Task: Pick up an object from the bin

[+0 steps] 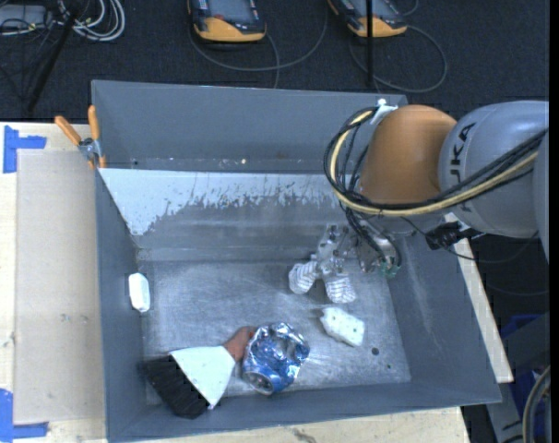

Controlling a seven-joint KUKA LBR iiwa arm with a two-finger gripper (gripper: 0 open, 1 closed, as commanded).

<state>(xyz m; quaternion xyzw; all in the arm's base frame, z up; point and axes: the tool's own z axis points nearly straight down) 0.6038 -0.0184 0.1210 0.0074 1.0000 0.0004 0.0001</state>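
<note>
Grey bin [261, 155] lies sparsely littered. Low near its right wall, the end effector [322, 284] hangs with 2 fingers [303, 278] spread and empty, likely ready to straddle something; nearest is a white lump [342, 326] beside it.

Left of my gripper [322, 282] the bin floor [224, 280] is bare as far as the back wall. A white lump [342, 326] lies near it on the front side. A crinkled blue can and a black-bristled brush [173, 388] crowd the near wall. A small white piece [138, 292] sits by the left wall.
</note>
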